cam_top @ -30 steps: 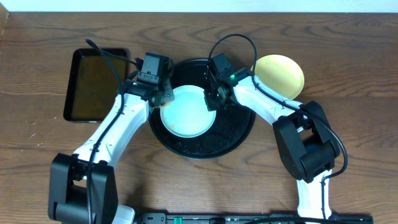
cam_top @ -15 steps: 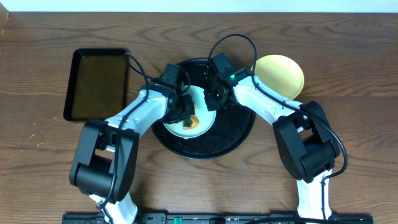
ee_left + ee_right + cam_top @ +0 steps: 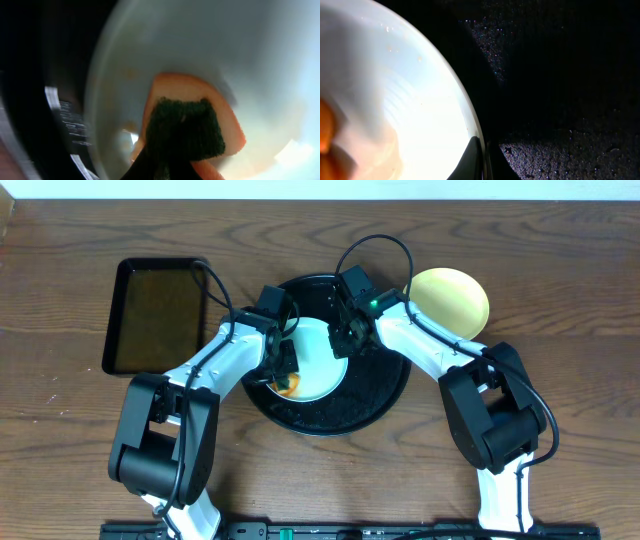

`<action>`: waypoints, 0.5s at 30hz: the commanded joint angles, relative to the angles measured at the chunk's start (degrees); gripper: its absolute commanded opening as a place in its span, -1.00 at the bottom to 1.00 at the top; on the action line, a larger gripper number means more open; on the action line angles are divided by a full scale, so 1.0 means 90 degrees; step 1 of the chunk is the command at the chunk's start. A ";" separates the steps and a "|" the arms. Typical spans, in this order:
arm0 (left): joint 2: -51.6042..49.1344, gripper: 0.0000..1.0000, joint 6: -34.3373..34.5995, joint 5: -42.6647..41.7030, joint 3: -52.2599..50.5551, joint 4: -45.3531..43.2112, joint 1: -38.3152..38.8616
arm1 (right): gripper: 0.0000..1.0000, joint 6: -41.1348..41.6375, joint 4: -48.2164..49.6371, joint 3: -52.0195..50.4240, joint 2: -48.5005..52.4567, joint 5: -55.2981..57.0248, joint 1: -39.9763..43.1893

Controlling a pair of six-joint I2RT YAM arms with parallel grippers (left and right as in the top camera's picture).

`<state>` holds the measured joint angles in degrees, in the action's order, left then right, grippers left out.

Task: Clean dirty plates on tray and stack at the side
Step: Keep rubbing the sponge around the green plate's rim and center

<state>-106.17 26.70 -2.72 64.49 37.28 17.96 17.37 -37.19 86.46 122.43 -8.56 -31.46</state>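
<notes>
Well, the left gripper (image 3: pixel 285 368) clamps a sponge (image 3: pixel 185 130) onto the green plate (image 3: pixel 318 360) beneath it, on the tray (image 3: pixel 375 395); the right gripper (image 3: pixel 343 340) pinches the plate's rim (a thin hold). Hard scrubbing could tug the plate free.

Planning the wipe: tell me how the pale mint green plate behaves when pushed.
The pale mint green round plate looks rigid, its glossy face slippery. Flat on the round black tray, it would likely slide, not tip, but the right gripper pinches its rim.
</notes>
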 commanded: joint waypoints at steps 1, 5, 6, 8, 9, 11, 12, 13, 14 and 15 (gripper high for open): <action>-0.0158 -0.85 -0.0136 0.1819 -0.0090 -0.0041 -0.0143 | -0.98 -0.0053 -0.0032 -0.0012 0.0148 0.0255 -0.0002; -0.0158 -0.85 -0.0223 0.2489 -0.0090 -0.0532 -0.0143 | -0.98 -0.0053 -0.0034 -0.0012 0.0148 0.0257 -0.0002; -0.0158 -0.85 -0.0318 0.2582 -0.0090 -0.0668 -0.0143 | -0.98 -0.0053 -0.0036 -0.0012 0.0148 0.0255 -0.0002; -0.0158 -0.85 -0.0527 0.2657 -0.0090 -0.0940 -0.0143 | -0.98 -0.0056 -0.0036 -0.0012 0.0148 0.0257 -0.0002; -0.0158 -0.85 -0.0605 0.2688 -0.0090 -0.1071 -0.0143 | -0.98 -0.0056 -0.0039 -0.0012 0.0148 0.0257 -0.0002; -0.0155 -0.85 -0.0680 0.2766 -0.0083 -0.1285 -0.0143 | -0.98 -0.0053 -0.0041 -0.0012 0.0148 0.0257 -0.0002; -0.0141 -0.85 -0.0682 0.2793 -0.0066 -0.1350 -0.0143 | -0.97 -0.0053 -0.0046 -0.0012 0.0148 0.0257 -0.0002; -0.0114 -0.85 -0.0680 0.2793 -0.0034 -0.1382 -0.0143 | -0.97 -0.0056 -0.0051 -0.0012 0.0148 0.0257 -0.0002; -0.0056 -0.85 -0.0680 0.2793 0.0002 -0.1396 -0.0143 | -0.99 -0.0053 -0.0053 -0.0012 0.0148 0.0257 -0.0002; 0.0012 -0.85 -0.0678 0.2790 0.0027 -0.1396 -0.0143 | -0.98 -0.0053 -0.0056 -0.0012 0.0148 0.0257 -0.0002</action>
<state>-106.41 22.02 14.31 64.31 24.82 18.06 17.74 -36.53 86.46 122.43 -9.45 -31.48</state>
